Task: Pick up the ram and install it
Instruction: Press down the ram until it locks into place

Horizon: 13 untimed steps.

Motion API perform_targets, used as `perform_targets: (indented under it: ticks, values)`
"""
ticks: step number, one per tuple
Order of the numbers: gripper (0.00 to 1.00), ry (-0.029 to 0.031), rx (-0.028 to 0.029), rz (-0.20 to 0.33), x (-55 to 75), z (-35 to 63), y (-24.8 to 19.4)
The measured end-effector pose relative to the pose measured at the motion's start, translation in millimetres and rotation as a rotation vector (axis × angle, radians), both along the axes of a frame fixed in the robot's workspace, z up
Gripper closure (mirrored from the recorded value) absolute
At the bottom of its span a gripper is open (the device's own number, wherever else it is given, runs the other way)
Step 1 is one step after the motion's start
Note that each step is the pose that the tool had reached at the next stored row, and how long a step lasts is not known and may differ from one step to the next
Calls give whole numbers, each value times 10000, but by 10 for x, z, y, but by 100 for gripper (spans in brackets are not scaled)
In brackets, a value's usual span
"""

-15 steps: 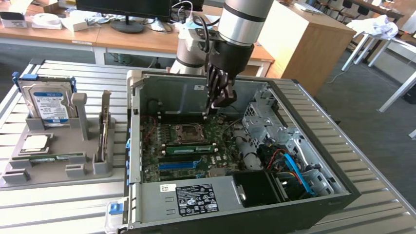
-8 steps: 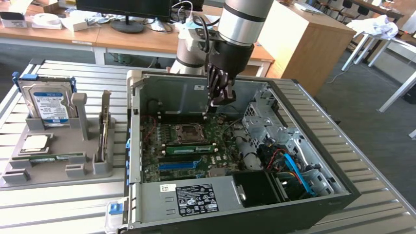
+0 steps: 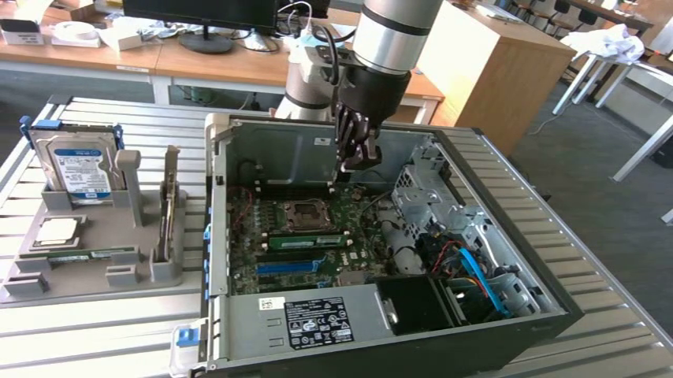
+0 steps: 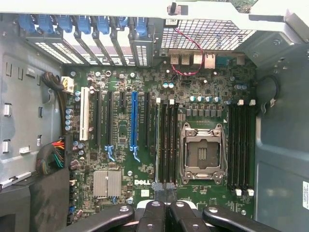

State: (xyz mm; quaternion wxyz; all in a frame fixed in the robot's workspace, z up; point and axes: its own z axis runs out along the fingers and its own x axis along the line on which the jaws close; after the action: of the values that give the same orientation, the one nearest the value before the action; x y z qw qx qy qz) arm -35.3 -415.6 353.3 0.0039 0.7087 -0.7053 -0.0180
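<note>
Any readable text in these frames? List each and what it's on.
"DELL": white print on the motherboard, wrist view.
Hard drive label: blue and white, print too small to read.
Sticker on the metal box in the case: too small to read.
Sticker on the case wall: cut off, unreadable.

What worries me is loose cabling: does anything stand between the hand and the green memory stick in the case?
Nothing visible does. The shut hand hangs above the board, with open air down to the memory stick standing beside the processor socket. The blue cable lies well off to the exterior view's right.
</note>
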Motion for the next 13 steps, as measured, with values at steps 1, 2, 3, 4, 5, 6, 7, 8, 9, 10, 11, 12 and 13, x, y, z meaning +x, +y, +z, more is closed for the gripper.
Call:
perform_targets:
  ticks: [1,2,3,4,5,6,7,8,9,10,11,12,13]
  values:
    - [90,0,-1,0,1,0,0]
    - [90,0,0,1,5,0,0]
    - [90,1,-1,1,9,1,0]
    - [90,1,-2,0,15,1,0]
    - [90,1,-1,0,24,1,0]
    - [90,1,-2,0,34,1,0]
    - [90,1,-1,0,44,0,0]
    - [90,2,-1,0,56,0,0]
    - [90,3,-1,-1,69,1,0]
    - [90,4,-1,-1,82,0,0]
    - [90,6,0,-1,97,0,0]
    - [90,8,-1,-1,111,0,0]
    - [90,9,-1,-1,125,0,0]
